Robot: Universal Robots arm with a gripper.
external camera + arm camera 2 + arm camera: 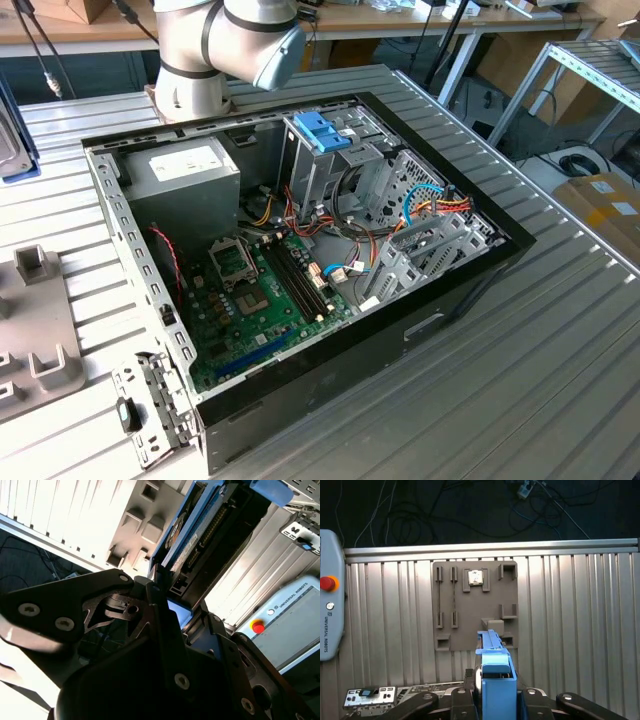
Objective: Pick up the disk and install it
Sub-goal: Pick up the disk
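First, in the exterior view: open computer case [420, 330] lying flat on a ribbed metal table [540, 380], blue latch [318, 130] flat atop the drive cage, arm's base [190, 80] just behind the case, grey fixture plate [60, 310] toward the exterior view's left. Next, in the second wrist view: gripper [182, 612] with jaws closed on the disk [200, 530], clamped flat between dark fingers. Last, in the first wrist view: disk seen edge-on over the fixture plate, perhaps touching a slot block there, hard to tell; teach pendant [330, 610] lying on the table beside the plate.
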